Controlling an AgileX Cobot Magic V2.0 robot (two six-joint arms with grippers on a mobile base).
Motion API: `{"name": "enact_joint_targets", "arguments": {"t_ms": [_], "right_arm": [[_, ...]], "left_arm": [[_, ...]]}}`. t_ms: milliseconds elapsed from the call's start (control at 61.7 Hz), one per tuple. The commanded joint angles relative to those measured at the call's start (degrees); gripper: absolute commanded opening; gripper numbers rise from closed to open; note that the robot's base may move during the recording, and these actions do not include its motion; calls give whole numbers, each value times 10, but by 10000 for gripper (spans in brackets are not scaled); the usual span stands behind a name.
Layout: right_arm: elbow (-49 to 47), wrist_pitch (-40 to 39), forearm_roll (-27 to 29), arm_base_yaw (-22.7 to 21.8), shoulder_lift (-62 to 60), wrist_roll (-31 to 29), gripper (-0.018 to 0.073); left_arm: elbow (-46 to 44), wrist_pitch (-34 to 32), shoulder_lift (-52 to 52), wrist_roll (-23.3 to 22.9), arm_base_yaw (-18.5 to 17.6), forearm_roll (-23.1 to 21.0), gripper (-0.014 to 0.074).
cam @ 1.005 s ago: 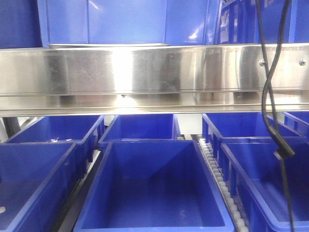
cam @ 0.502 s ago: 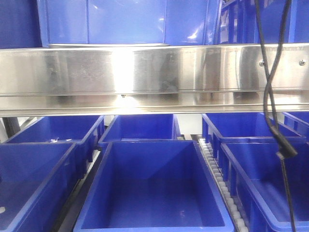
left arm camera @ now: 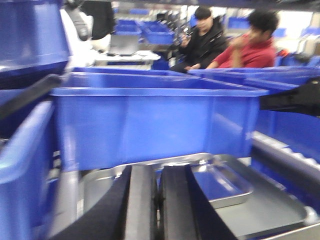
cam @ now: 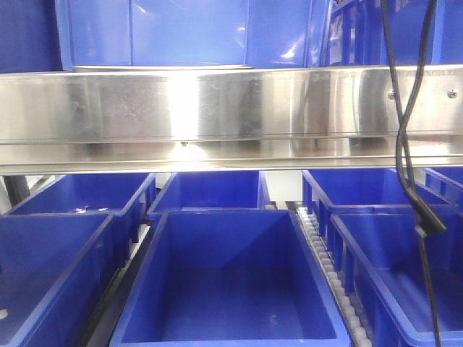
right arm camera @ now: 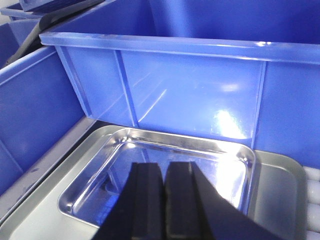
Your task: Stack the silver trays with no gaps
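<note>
Blue plastic bins [cam: 228, 278] in rows, steel shelf rail [cam: 217, 116] above, two seated people [left arm camera: 227, 42] behind

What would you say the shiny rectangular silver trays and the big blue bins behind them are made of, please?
The shiny rectangular silver trays look like polished stainless steel: mirror-bright, reflecting blue, with a flat out-turned rim and rounded corners. A smaller one sits inside a larger one. The big blue bins look like moulded plastic: uniform colour, soft glossy highlights, ribbed walls.
</note>
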Motion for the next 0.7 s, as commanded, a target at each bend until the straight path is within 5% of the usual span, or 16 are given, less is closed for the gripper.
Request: {"name": "enact_joint_targets", "arguments": {"t_ms": [0,243,535,681], "right_arm": [[-6,-15,-8,0,-7,-3,-78],[-6,-16,-8,0,-7,-3,-78],[-6,-16,-8,0,-7,-3,-78],[-6,-18,-8,0,-7,-3,-78]], "left_arm": [[46,-97,-9,-1,20,-7,4],[267,-356,-166,-38,123,-18,4],[384,-359,-334,-63,142,-24,4],[384,-275,-393,-63,142,-112,4]]}}
